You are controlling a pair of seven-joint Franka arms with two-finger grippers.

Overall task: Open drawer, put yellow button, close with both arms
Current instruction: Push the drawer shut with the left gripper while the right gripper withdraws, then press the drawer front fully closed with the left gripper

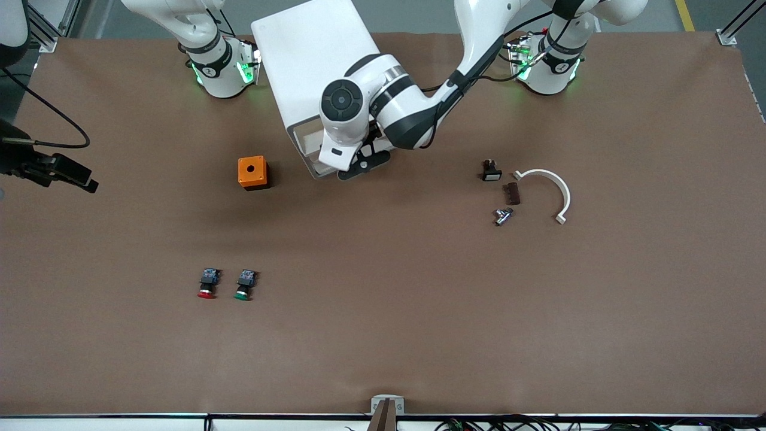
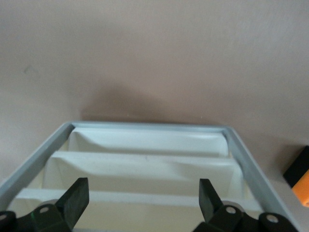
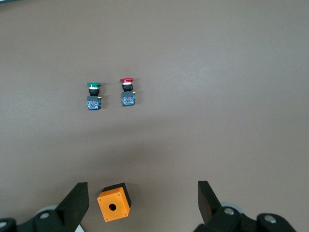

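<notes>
The left gripper [image 2: 143, 181] hangs with its black fingers [image 2: 77, 195] spread wide and nothing between them, just above the cream fronts of the tall white boxy cabinet [image 1: 311, 54]. The ledge that runs between the fingertips we take for the shallow white topmost drawer [image 2: 145, 195]. The fronts of the lower drawers step away below it toward the brown table [image 1: 419, 335]. We cannot tell whether that drawer stands out of the cabinet at all, and we see nothing of its inside. The small push-button with the yellow cap shows in no view, so we cannot say whether it already lies in the drawer. The right gripper [image 3: 142, 185] is likewise spread and empty, and hangs high near the table's side edge, well away from the square orange box with a round hole in its top [image 3: 113, 205]. What is in that hole we cannot see. Well out from those fingers, nearer the front camera, the red-capped button [image 3: 127, 92] and the green-capped button [image 3: 93, 95] lie side by side on bare table. As for risks, we judge that the spread left fingers may catch a lower front instead of the top one. A push from one arm alone could also skid or twist the light cabinet. The right gripper, if it moves low toward the cabinet, may knock the orange box. Closing would be wasted if the yellow-capped button is not inside.
</notes>
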